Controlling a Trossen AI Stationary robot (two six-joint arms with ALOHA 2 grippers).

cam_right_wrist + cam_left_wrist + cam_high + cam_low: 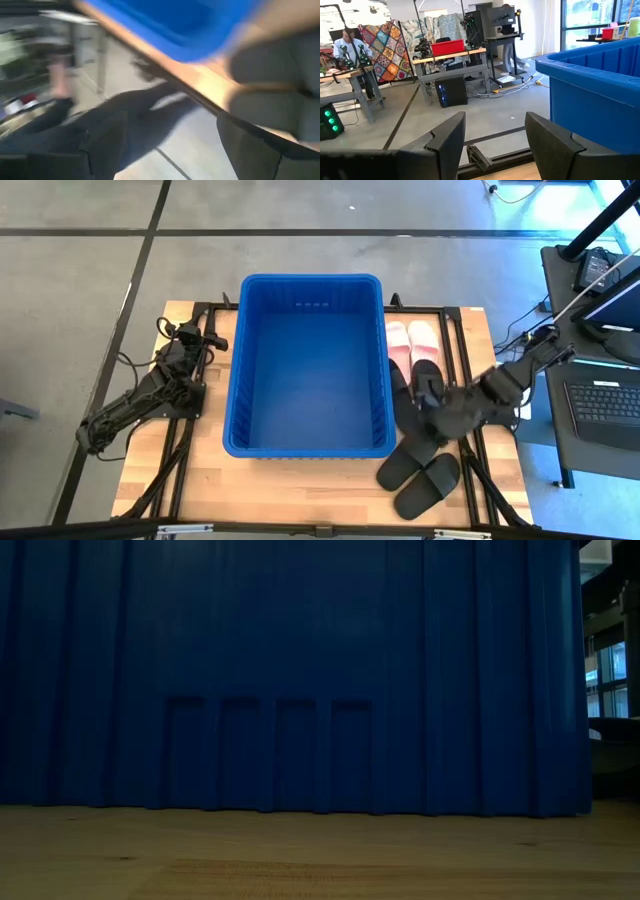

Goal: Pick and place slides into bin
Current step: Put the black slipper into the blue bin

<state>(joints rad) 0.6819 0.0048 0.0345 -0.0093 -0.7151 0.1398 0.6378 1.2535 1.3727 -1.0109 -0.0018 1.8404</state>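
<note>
Mostly matte black slides [428,485] — two pink [411,343]

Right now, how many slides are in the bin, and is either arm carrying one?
None done: the bin looks empty in the high view. Neither arm carries a slide. The right gripper, jaws open, is over the black slides beside the bin; the left gripper, jaws open, waits on the bin's other side. Left: every slide, the pink pair and the black ones, partly hidden under the right arm.

We have two dark, slim, jointed arms trailing black cables. Our left hand [492,145] ends in two flat, angular black fingers [447,142]; our right hand [432,402] is black too.
</note>
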